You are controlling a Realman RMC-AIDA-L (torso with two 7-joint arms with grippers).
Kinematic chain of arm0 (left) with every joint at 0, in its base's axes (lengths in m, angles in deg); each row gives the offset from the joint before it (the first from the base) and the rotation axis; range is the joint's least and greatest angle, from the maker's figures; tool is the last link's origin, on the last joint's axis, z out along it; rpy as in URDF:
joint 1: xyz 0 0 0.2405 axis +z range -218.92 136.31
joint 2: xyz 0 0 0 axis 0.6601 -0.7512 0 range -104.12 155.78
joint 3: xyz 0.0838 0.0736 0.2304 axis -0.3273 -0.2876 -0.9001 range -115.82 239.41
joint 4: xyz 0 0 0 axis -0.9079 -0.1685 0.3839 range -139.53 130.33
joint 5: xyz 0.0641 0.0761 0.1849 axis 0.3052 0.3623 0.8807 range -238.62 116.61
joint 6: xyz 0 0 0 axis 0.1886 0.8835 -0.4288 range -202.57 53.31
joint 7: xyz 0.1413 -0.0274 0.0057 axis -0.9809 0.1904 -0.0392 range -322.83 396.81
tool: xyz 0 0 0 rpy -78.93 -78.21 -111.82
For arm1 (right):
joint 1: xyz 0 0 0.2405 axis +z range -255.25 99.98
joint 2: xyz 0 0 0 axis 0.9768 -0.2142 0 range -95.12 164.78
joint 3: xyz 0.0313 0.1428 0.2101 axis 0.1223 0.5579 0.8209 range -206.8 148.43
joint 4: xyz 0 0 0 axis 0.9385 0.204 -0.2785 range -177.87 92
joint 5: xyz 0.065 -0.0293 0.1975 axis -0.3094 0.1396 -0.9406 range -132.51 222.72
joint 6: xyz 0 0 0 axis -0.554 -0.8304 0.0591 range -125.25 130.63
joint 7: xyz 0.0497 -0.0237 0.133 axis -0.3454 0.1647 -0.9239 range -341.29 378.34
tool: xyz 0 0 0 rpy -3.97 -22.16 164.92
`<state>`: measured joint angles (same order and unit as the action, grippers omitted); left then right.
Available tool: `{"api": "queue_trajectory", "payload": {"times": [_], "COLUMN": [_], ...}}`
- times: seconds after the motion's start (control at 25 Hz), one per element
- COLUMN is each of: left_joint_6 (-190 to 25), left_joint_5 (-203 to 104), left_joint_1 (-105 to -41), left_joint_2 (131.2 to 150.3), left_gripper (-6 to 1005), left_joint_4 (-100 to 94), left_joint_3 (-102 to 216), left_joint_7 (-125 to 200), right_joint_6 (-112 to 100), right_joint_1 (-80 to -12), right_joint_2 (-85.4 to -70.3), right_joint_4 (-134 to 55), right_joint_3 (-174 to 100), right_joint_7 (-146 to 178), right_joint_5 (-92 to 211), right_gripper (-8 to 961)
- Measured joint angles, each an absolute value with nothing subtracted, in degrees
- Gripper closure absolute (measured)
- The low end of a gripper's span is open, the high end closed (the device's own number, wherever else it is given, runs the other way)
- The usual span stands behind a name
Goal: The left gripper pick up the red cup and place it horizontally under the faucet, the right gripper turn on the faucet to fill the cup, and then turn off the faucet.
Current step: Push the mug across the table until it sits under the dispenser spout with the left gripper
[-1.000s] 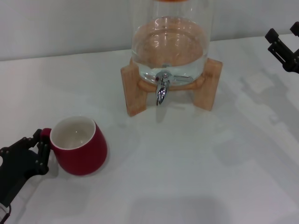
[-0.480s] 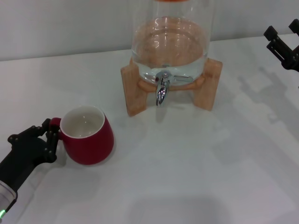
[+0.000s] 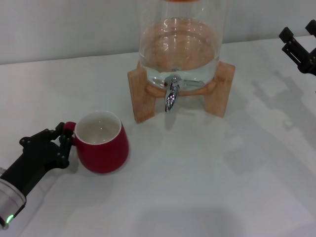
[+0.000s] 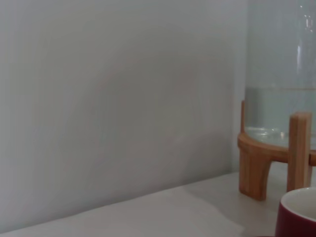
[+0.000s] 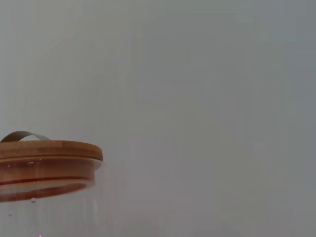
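The red cup (image 3: 103, 145) is upright with its white inside showing, at the table's front left, left of and nearer than the faucet (image 3: 171, 96). My left gripper (image 3: 64, 140) is shut on the cup's small handle from the left. In the left wrist view only the cup's rim (image 4: 298, 215) shows at the corner. The chrome faucet points down from the glass dispenser (image 3: 180, 44). My right gripper (image 3: 298, 44) hangs open at the far right edge, well away from the faucet.
The dispenser rests on a wooden stand (image 3: 143, 94) with legs on either side of the faucet, also seen in the left wrist view as a wooden stand (image 4: 256, 168). Its wooden lid (image 5: 47, 158) shows in the right wrist view. A white wall stands behind.
The left gripper has carried the red cup to the right and slightly farther in, toward the dispenser. The right gripper has barely shifted.
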<state>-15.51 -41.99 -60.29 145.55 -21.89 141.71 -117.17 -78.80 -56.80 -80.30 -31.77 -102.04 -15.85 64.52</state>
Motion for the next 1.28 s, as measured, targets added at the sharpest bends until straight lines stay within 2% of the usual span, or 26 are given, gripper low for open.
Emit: {"api": "queue_trajectory", "payload": {"times": [0.84, 1.28], "left_joint_6": [-20.1, -20.4], "left_joint_5": [-41.7, -41.7], "left_joint_1": [-65.5, -66.0], "left_joint_2": [145.27, 145.36], "left_gripper": [874, 874], "left_joint_4": [-22.1, -23.2], "left_joint_3": [137.6, 135.5], "left_joint_7": [-116.3, -116.0], "right_joint_6": [-79.0, -79.2], "right_joint_1": [-56.7, -56.7], "right_joint_2": [-80.31, -80.31], "right_joint_4": [-31.7, -31.7], "right_joint_3": [-102.5, -102.9], "right_joint_7": [-15.8, -15.8], "right_joint_5": [64.5, 64.5], "right_gripper": [120, 121]}}
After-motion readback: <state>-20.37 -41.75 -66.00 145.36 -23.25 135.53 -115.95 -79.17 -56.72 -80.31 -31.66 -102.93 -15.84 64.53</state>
